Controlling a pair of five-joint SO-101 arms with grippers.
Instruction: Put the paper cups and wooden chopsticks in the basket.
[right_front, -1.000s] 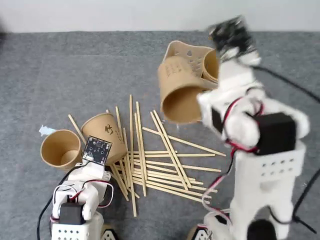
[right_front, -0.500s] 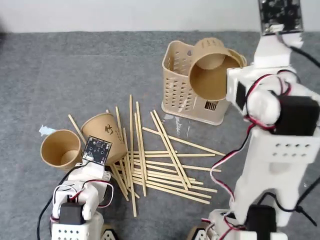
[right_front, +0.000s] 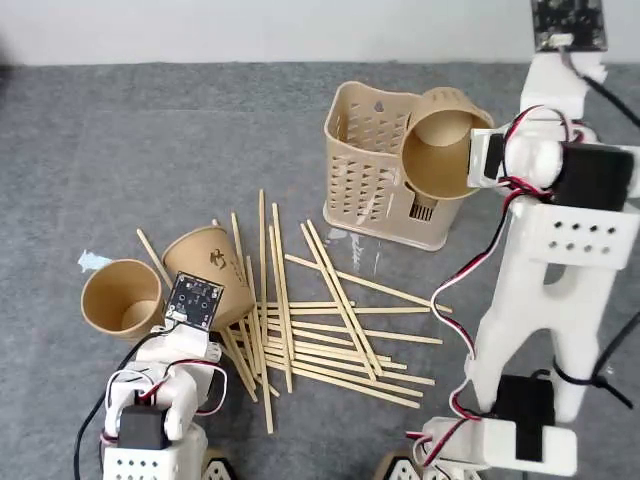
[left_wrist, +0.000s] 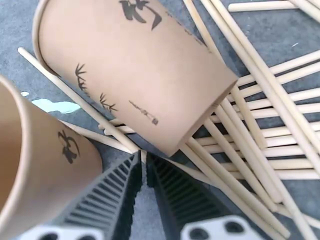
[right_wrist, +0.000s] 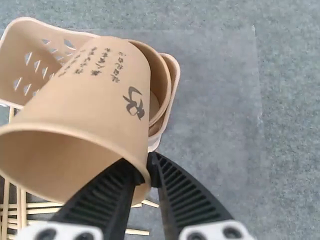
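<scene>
- So far, roughly a third of the cup work done, at a guess: one nested cup seemingly seated in the basket already, just past the tips of the right gripper.
- Pinched tight on the rim of the held cup, with that rim caught between the two fingers of the right gripper.
- Tipped on its side, mouth towards that gripper and base pointing away from it, over the basket's open top; impossible to tell whether resting on the nested cup or hanging just above it.
- Not yet let go, so not yet counted as in.
- Closed down to a thin slit with nothing in it: the left gripper, low over the grey mat.
- Directly ahead of its tips, the lying cup, on its side across a few sticks; hard beside one finger, the loose cup.
- Fanned out beyond and to one side of the left gripper, the wooden chopsticks, every one in sight on the mat.
- Left to do, by this reckoning: release the held cup, then fetch two more cups and the whole scatter of sticks.
</scene>
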